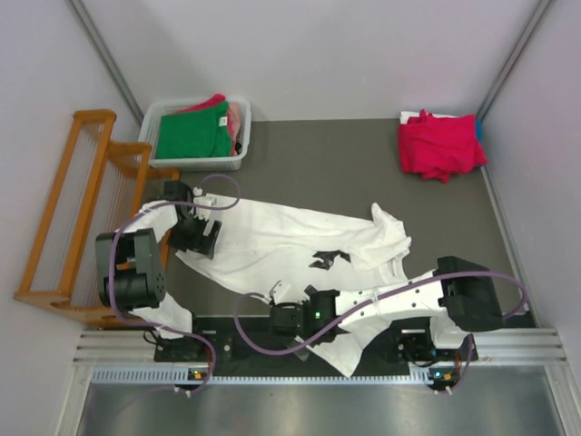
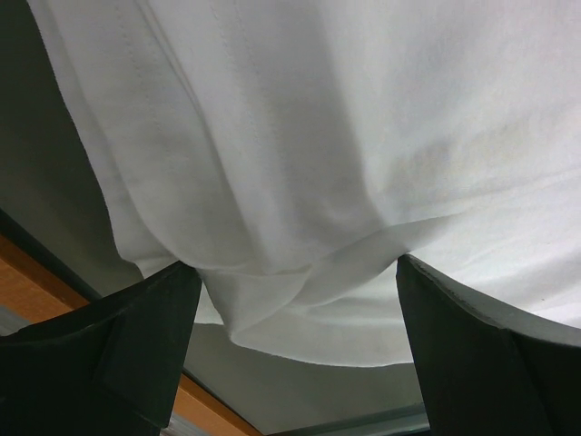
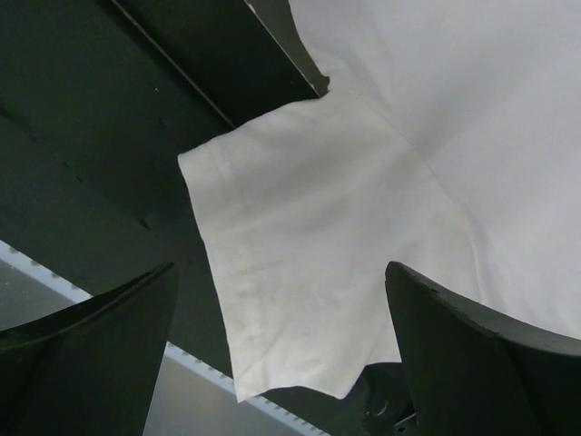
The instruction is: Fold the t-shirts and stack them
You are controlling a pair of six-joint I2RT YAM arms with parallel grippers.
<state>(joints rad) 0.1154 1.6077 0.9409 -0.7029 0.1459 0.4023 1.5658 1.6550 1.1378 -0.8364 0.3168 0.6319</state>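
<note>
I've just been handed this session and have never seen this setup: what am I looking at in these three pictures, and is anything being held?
These are two robot arms bolted at the near edge of a grey table. The wide picture looks down from above and behind them, with the left arm on the left. The other two come from cameras on the wrists, each looking out between its own two dark fingers. A white t-shirt lies rumpled across the table. At the back, a white basket holds a green shirt, and a pile of red shirts sits back right. An orange wooden rack stands at the left. The left hand and right hand are both open over the white shirt; neither grips anything.
</note>
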